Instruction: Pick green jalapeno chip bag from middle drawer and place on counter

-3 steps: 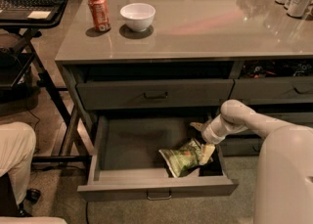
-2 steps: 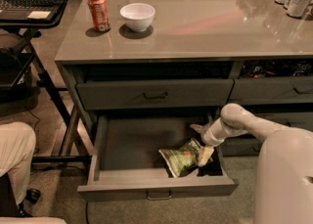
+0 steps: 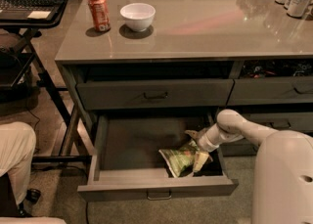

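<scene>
One level under the shut upper drawer (image 3: 154,93), middle drawer (image 3: 156,189) pulled wide out. Green chip bag (image 3: 180,159) on its floor, in the right front corner, tilted, near the front wall. Gripper (image 3: 195,148) down inside the drawer at the bag's right end, fingers spread, one above the bag's upper edge, the other low against it. Up on the counter (image 3: 195,37): red can (image 3: 99,11) beside white bowl (image 3: 137,16).
</scene>
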You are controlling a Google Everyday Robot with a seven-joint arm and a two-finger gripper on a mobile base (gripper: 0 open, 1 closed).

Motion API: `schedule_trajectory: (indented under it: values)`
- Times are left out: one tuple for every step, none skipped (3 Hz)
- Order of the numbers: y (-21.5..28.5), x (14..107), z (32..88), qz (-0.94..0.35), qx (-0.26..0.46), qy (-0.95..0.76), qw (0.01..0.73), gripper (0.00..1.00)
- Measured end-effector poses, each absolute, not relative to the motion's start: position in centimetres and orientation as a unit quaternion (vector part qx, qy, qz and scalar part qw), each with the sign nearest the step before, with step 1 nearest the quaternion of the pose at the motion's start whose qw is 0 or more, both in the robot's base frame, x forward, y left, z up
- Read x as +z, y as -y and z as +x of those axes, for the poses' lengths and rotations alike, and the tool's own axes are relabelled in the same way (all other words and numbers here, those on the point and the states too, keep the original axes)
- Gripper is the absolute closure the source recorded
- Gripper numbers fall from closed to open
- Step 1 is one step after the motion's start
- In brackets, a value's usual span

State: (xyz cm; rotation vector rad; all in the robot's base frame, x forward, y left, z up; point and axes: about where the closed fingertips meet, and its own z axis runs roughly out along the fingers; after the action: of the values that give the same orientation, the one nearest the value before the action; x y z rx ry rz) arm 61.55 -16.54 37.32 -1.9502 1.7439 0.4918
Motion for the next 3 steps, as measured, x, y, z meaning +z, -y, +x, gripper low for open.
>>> schedule_trajectory:
  values:
    - [15.8, 36.4, 60.6, -0.711, 0.204, -0.631, 0.236, 0.0]
    - [14.9, 36.3, 59.9, -0.71, 0.224, -0.622, 0.241, 0.18]
    - [14.0, 36.2, 59.7, -0.713, 0.237, -0.614, 0.242, 0.42]
